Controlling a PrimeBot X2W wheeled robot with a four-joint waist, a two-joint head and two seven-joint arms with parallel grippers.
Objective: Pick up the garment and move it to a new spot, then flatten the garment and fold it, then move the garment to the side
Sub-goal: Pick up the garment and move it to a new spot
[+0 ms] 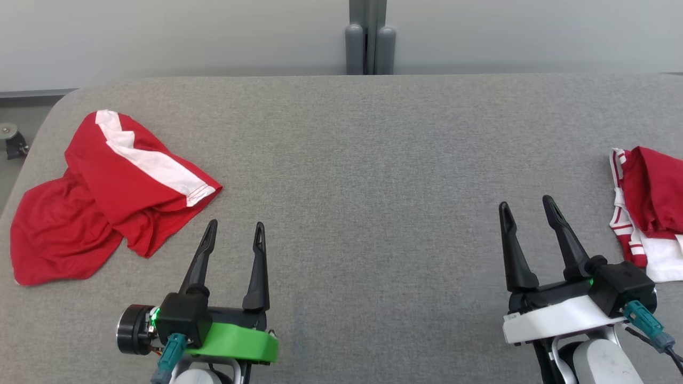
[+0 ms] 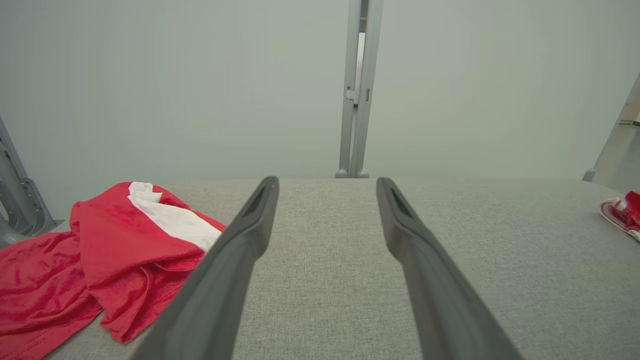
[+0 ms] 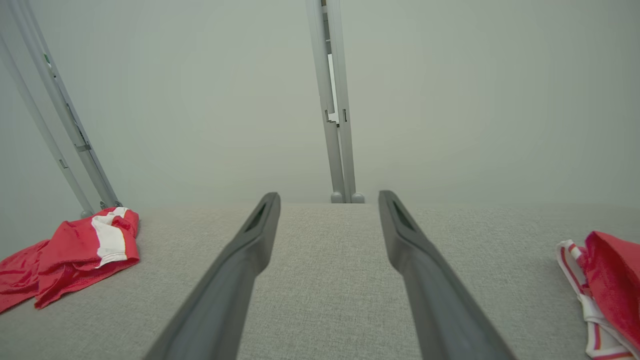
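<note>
At the left of the head view, a crumpled red garment [image 1: 101, 197] is lying on the grey table [image 1: 373, 160], just beside the left gripper [image 1: 236, 224]. Both grippers are sitting low in the frame, jaws gaping wide and holding nothing. At the right edge, a second garment [image 1: 653, 202] is lying near the right gripper [image 1: 525, 201].

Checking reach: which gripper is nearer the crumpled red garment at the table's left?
Left. The left gripper sits just right of the garment; right gripper far across the table.
</note>
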